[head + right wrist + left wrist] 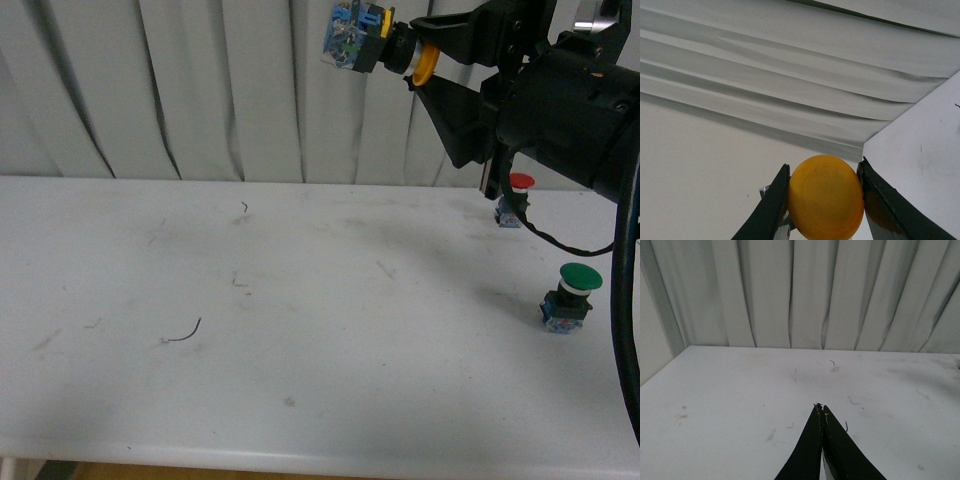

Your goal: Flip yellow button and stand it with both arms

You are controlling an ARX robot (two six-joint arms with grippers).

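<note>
Our right gripper (pixel 421 61) clamps the yellow button (pixel 358 38) by its cap, high above the table (pixel 250 300); our left gripper (pixel 820 409) is pressed together. Open room lies leftward; red button (pixel 520 183) and green button (pixel 577 279) stand near the right edge.

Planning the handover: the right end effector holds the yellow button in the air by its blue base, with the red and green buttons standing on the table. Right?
Not by the base. The right end effector grips the yellow button by its yellow cap, as the right wrist view shows; the blue base juts free. The rest holds.
</note>
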